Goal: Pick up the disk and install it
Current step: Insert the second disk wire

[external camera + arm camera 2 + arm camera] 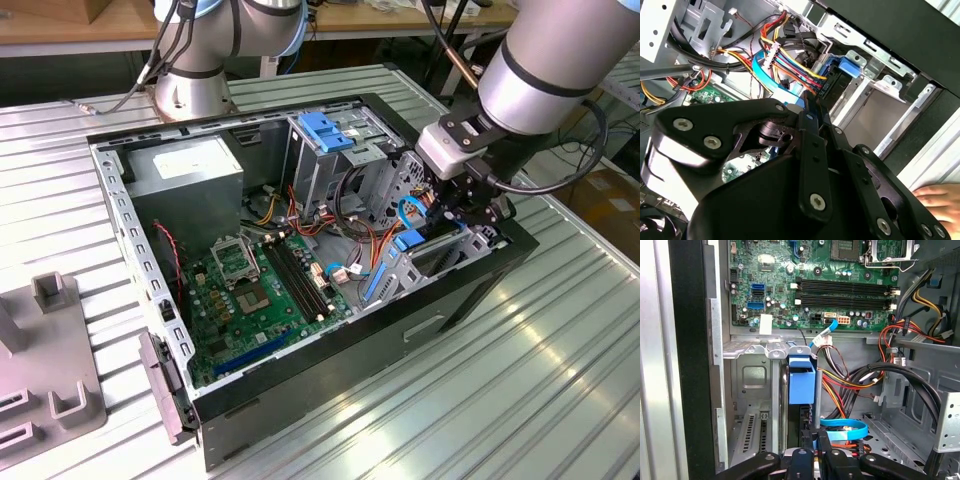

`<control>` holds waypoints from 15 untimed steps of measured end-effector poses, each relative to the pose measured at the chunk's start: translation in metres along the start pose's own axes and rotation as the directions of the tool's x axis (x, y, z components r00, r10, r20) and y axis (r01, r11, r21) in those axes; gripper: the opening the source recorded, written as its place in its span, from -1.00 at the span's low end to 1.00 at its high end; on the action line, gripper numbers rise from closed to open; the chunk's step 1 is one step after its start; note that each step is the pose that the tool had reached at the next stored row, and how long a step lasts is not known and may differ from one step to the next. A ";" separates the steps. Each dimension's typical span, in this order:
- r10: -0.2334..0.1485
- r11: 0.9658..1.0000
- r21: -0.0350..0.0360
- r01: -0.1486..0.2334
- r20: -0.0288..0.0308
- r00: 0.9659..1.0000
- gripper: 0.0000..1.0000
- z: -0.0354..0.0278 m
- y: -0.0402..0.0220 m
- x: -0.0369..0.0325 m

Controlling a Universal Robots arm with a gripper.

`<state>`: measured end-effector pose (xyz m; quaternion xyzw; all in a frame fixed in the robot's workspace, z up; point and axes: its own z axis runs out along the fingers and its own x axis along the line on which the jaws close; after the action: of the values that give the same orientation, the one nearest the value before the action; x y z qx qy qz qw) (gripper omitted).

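Ribbed metal table [420,400]; arm angled, pincer [470,205] inside case [330,370].

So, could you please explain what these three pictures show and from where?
A robot arm is working inside an open computer case that lies on a slatted metal table. The exterior view looks on from outside. Both wrist views come from cameras riding on the arm, looking past its black gripper into the case. The gripper is down at the drive bay, right by the blue-framed disk; whether it grips the disk is unclear. A person's hand shows beside the case.
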<state>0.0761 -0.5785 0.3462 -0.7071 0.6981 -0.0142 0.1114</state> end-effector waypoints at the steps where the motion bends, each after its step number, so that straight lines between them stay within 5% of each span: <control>1: 0.000 1.000 0.000 0.000 0.000 1.000 -0.68 0.0000 0.0000 0.0006; 15: 0.000 1.000 0.000 0.000 0.000 1.000 -0.68 0.0053 0.0010 0.0018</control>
<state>0.0761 -0.5795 0.3406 -0.7072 0.6981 -0.0143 0.1113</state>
